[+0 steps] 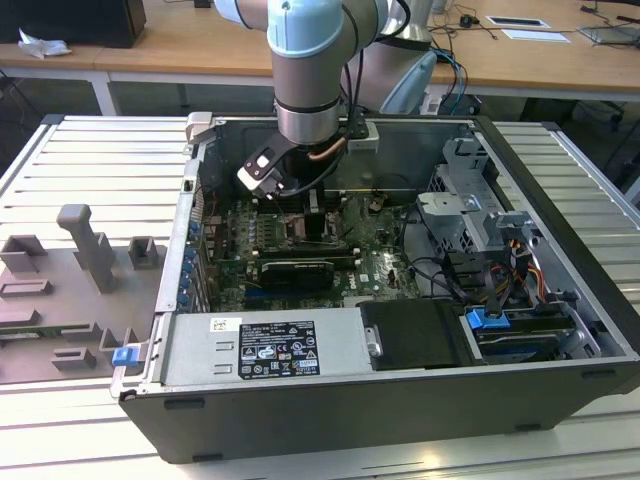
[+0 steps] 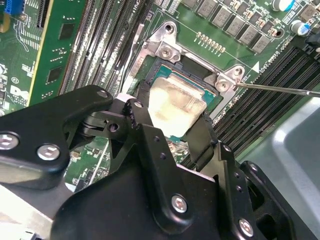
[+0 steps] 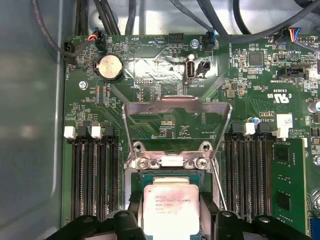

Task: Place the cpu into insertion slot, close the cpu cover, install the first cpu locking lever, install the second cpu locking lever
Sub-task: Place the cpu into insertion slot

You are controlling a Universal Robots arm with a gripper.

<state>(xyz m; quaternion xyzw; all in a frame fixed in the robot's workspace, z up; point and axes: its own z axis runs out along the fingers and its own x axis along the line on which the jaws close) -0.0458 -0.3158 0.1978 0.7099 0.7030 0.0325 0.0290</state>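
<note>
My gripper (image 1: 312,215) reaches down into the open computer case over the middle of the green motherboard (image 1: 380,270). In both wrist views the black fingers (image 2: 141,107) press against two opposite sides of the cpu (image 2: 177,102), a small square chip with a silvery top (image 3: 170,210). My gripper (image 3: 170,217) is shut on the chip, which sits at the insertion slot (image 2: 167,67); I cannot tell whether it is fully seated. The cpu cover (image 3: 177,104) stands swung open beyond the socket. A thin locking lever (image 3: 218,185) runs beside the socket, unlatched (image 2: 280,90).
Rows of black memory slots (image 3: 92,175) flank the socket on both sides. A green card (image 3: 287,185) stands close by. Cables (image 3: 220,20) cross the case wall. A drive cage (image 1: 470,200) and the power supply (image 1: 265,345) line the case. Grey fixtures (image 1: 80,260) lie outside it.
</note>
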